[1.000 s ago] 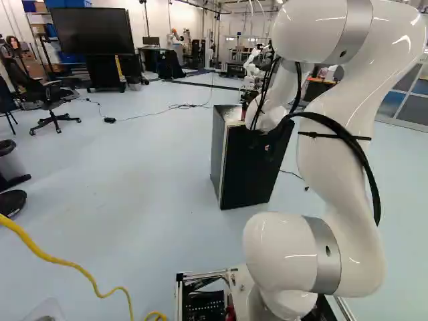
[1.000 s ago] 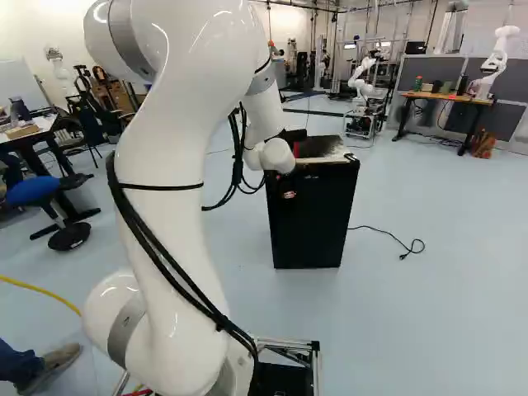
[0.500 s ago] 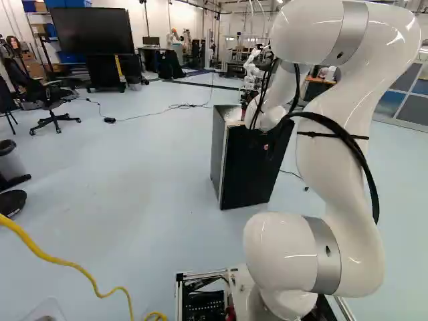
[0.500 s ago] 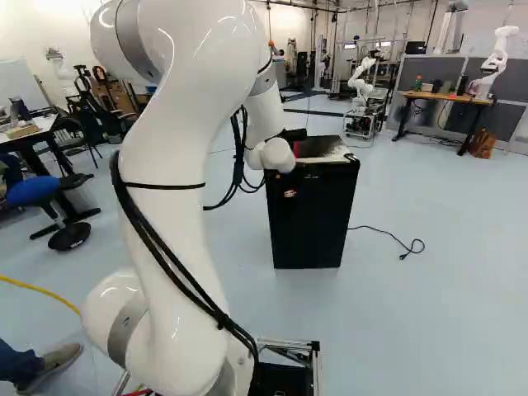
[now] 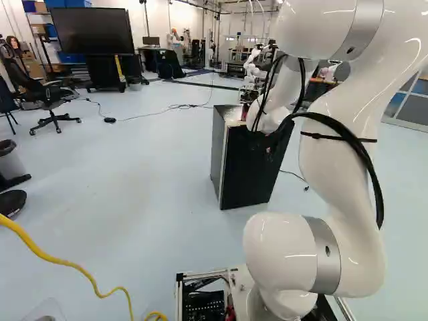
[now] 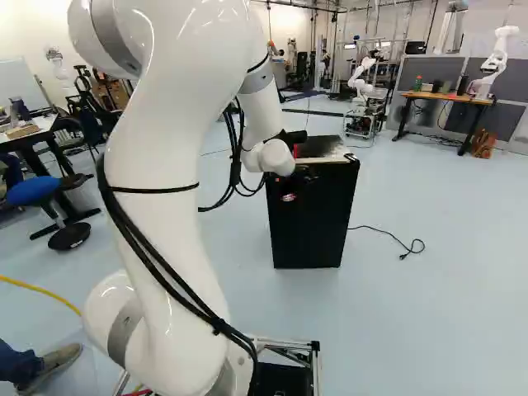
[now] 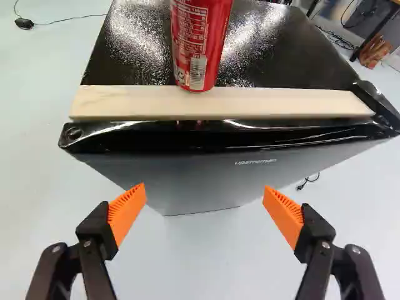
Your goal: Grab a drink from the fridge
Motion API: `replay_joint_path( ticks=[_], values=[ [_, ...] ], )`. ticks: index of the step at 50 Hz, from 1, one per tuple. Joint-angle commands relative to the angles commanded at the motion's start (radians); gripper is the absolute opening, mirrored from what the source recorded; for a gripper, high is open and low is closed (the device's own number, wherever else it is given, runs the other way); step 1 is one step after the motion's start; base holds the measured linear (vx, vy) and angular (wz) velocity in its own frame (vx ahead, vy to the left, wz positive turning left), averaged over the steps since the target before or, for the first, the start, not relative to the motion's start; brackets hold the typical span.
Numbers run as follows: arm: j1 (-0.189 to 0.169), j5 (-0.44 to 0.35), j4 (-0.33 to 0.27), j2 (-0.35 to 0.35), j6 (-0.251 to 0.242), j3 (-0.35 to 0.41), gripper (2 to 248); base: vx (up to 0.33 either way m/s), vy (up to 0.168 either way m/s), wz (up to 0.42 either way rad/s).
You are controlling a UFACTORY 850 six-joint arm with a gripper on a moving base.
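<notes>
- Red drink can (image 7: pixel 199 44) upright at the front of the fridge (image 6: pixel 309 231) top, its base at the pale wooden strip (image 7: pixel 219 103); whether it stands on the strip or just behind it cannot be told.
- The strip runs along the top's front edge, nearly corner to corner, with the glossy black front rim (image 7: pixel 206 136) just below it.
- The gripper (image 6: pixel 289 195) is at the front of the fridge, below the level of the top; its two fingers are spread wide, orange pads (image 7: pixel 127 212) well apart, holding nothing.
- In the wrist view the can is ahead of the gripper, beyond the rim and roughly in line with the gap between the fingers.
- Both side edges of the top lie well apart from the can, leaving room on either side of it.
- Pale floor (image 6: pixel 445 313) borders the fridge on both sides; a black power cord (image 6: pixel 379 233) trails over it at the fridge's right in the right base view.
</notes>
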State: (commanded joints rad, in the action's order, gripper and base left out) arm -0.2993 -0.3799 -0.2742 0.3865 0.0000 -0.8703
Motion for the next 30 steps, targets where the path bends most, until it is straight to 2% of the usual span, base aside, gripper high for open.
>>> replay_joint_path(
  ticks=[13,30],
  values=[
    [-0.004,-0.046,0.0,-0.04,0.0,0.05,247,0.0,0.0,0.0],
    [-0.002,-0.158,0.0,-0.045,0.0,0.057,247,0.0,0.0,0.0]
  ],
)
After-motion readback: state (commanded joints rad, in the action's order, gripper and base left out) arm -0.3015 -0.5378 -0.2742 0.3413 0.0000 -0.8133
